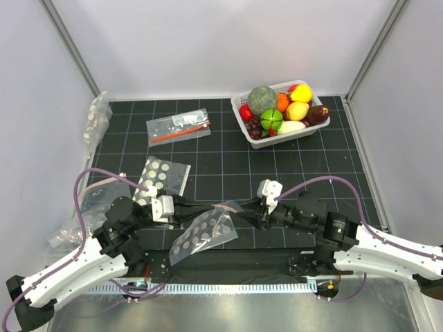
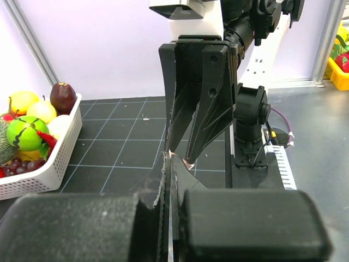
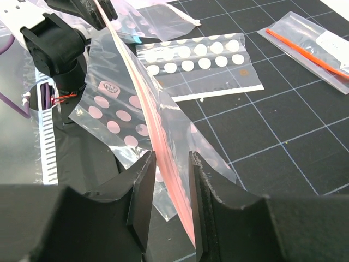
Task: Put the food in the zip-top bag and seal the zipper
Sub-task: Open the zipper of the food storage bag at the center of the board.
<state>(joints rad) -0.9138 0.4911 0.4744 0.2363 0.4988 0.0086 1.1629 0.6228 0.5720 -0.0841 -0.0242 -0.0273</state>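
The bag [image 1: 204, 232] is held off the mat between the two arms, near the front edge of the table, with its zipper [image 3: 154, 136] stretched as a pink line from one gripper to the other. The left gripper [image 1: 164, 206] is clamped tight on the strip's left end. The right gripper [image 3: 170, 158] is set narrowly apart astride the strip; whether its pads touch the film cannot be made out. No food is seen inside the bag. The food [image 1: 287, 111] lies heaped in the basket [image 1: 257, 142] at the far right, well apart from the bag. The film is judged very light, limp and slippery, so it would sag and fold wherever it is unsupported. The stiffer pink strip is judged the best place to be gripped, near its ends. The toy pieces look hard, glossy and rounded, and may slip from the fingers. The bag's mouth, open or pressed shut, cannot be told. Its lower body is partly lost against the dark mat.
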